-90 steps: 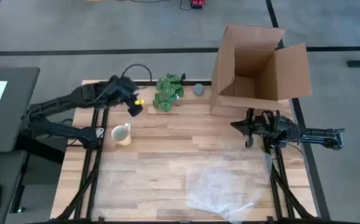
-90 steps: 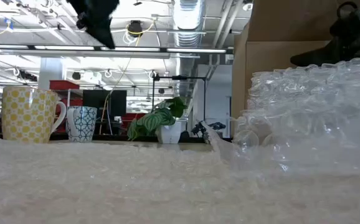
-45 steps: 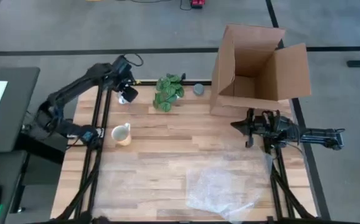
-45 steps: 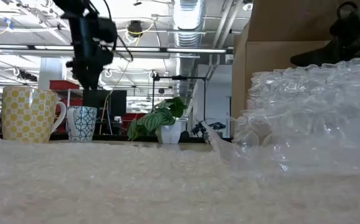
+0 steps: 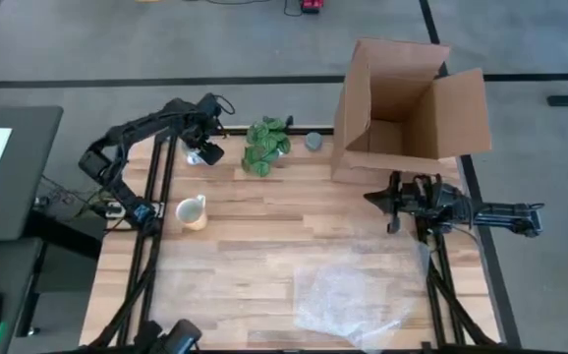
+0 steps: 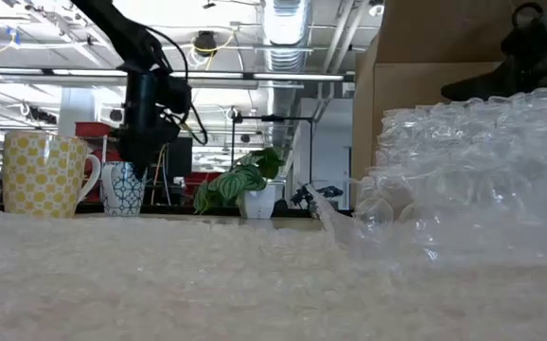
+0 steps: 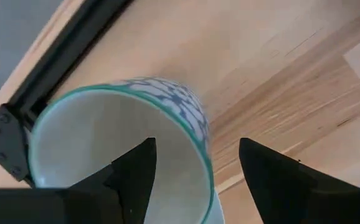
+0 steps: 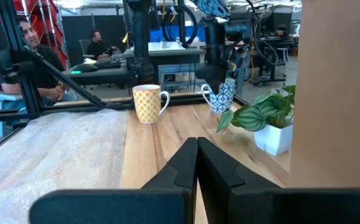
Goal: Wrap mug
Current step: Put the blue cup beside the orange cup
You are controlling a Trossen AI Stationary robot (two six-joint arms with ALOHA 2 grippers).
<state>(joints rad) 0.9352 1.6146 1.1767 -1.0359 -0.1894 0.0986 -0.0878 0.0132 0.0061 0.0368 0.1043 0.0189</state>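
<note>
The mug (image 5: 205, 154) stands upright at the far left corner of the wooden table (image 5: 264, 256), just beside the black frame rail (image 7: 55, 65) at the table's edge. It is white with a blue pattern and a teal rim. The left gripper (image 5: 203, 147) hangs directly over it, pointing down. In the left wrist view, its two dark fingers (image 7: 133, 174) are spread apart, with one inside the mug's mouth and the other outside the wall, so the rim sits between them. The fingers do not press on the wall.

In the low view the mug (image 6: 124, 188) sits behind a yellow cup (image 6: 42, 174), with a potted plant (image 6: 245, 188) farther along.

The right gripper (image 5: 380, 201) rests near the cardboard box (image 5: 407, 108), well apart from the mug, its fingers closed together and empty. A sheet of bubble wrap (image 5: 353, 300) lies at the near side.
</note>
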